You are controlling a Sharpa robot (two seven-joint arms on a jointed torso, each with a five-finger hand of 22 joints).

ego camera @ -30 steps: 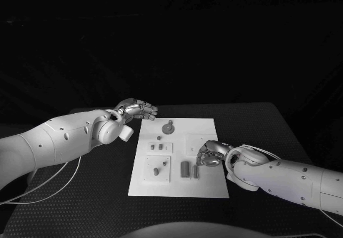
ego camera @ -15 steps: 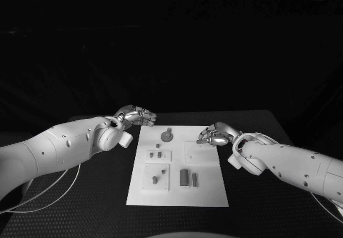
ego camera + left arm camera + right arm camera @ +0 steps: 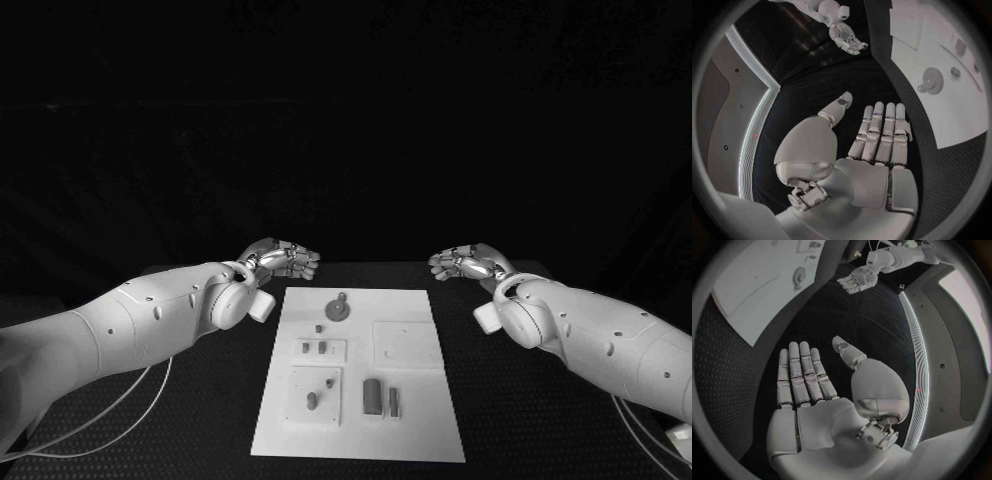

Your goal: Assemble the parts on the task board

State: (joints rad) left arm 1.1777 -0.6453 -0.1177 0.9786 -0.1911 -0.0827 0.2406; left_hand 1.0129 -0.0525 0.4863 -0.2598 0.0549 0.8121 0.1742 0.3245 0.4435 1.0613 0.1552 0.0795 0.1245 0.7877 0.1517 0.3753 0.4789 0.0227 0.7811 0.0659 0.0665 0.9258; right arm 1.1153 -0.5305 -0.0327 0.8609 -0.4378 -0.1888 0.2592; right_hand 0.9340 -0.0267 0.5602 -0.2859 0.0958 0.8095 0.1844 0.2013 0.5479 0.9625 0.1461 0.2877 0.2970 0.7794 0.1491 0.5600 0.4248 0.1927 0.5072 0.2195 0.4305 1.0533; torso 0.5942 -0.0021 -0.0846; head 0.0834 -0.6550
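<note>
Both the left hand (image 3: pixel 278 258) and the right hand (image 3: pixel 469 263) hover flat, empty, fingers extended, beyond the far corners of the task board (image 3: pixel 411 395), between them, whose small parts (image 3: pixel 372 395) look light, stiff, best pinched by their sides.

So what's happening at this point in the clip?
Nothing is being handled right now. Both hands are empty and held flat with fingers extended, the left hand off the far left corner of the white board, the right hand off its far right corner. Neither touches the board. The small parts sit on it: a round piece near the far end, and further small pieces toward the near end.
</note>
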